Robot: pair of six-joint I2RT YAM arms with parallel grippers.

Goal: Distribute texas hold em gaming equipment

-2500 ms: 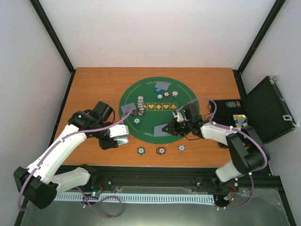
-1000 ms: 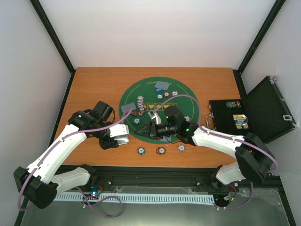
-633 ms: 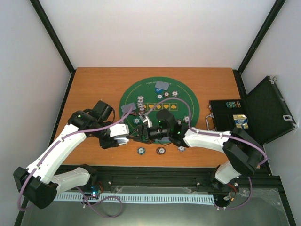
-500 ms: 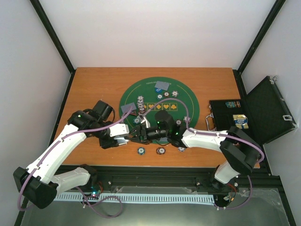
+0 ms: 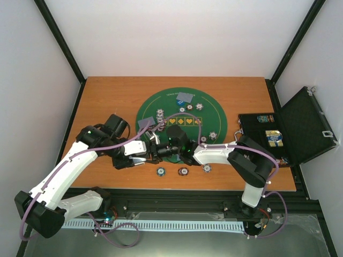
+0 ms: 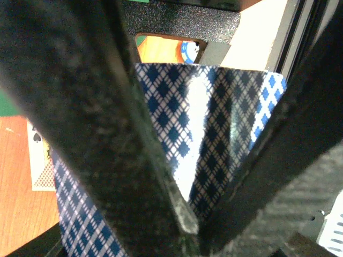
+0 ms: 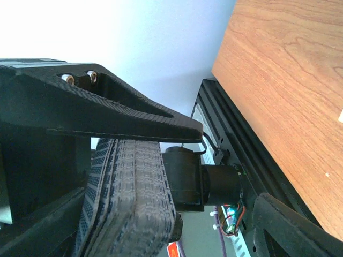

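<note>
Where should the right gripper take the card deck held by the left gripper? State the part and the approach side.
Probably the free end of the card deck, beyond the left gripper shut on it. Come in from the mat side, where the open right gripper sits: the stack lies edge-on to it, so pinch the broad flat faces.

The playing cards (image 6: 214, 134) wore backs of dark blue and white diamond lattice; the poker chips (image 5: 183, 172) were striped at the rim, in teal, brown and grey-white. The mat (image 5: 214, 115) was green with yellow suit marks; the table (image 5: 107, 101) was orange-brown wood grain; the case (image 5: 308, 126) was black. The left arm (image 5: 64, 174) and right arm (image 5: 214, 155) were white with black joints; their cables (image 5: 107, 145) were purple.
</note>
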